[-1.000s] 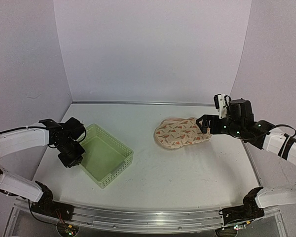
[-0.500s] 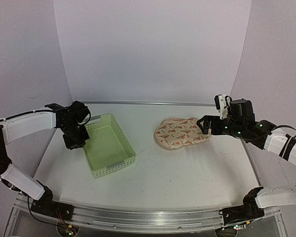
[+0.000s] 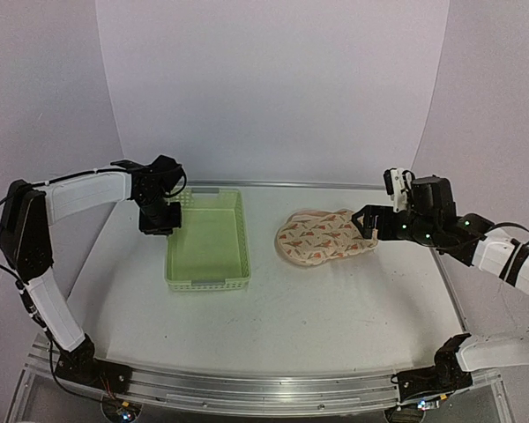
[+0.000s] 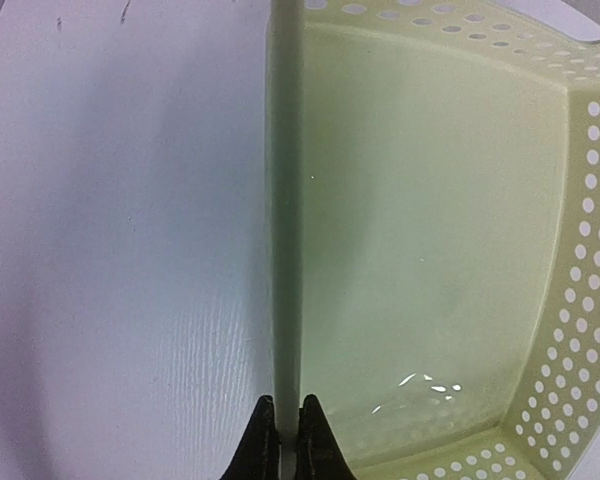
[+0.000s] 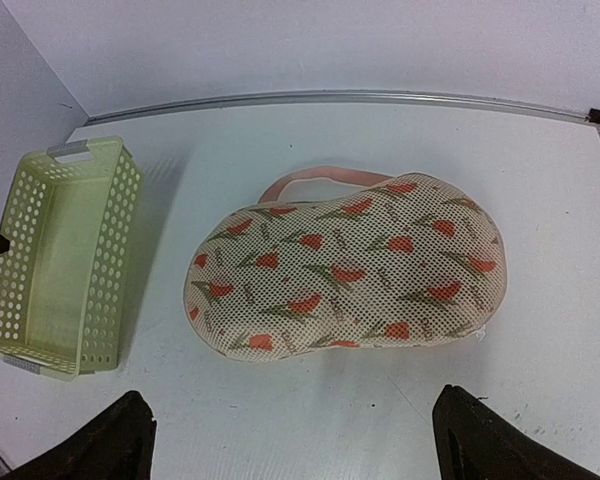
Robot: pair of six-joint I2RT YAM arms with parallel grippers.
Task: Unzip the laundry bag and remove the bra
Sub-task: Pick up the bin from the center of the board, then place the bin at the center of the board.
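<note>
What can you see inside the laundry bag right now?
Nothing of the inside shows. The laundry bag lies shut on the table, patterned mesh and a pink loop on view. Any bra in it is covered.

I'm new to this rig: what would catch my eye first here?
A closed cream peanut-shaped fabric pouch with orange-red motifs lies right of centre, the open right hand poised beside it. Further left, the left hand pinches one wall of a light green perforated plastic basket.

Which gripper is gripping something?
The left gripper, shut on the basket rim; the right gripper stands wide open, holding nothing, near the bag.
</note>
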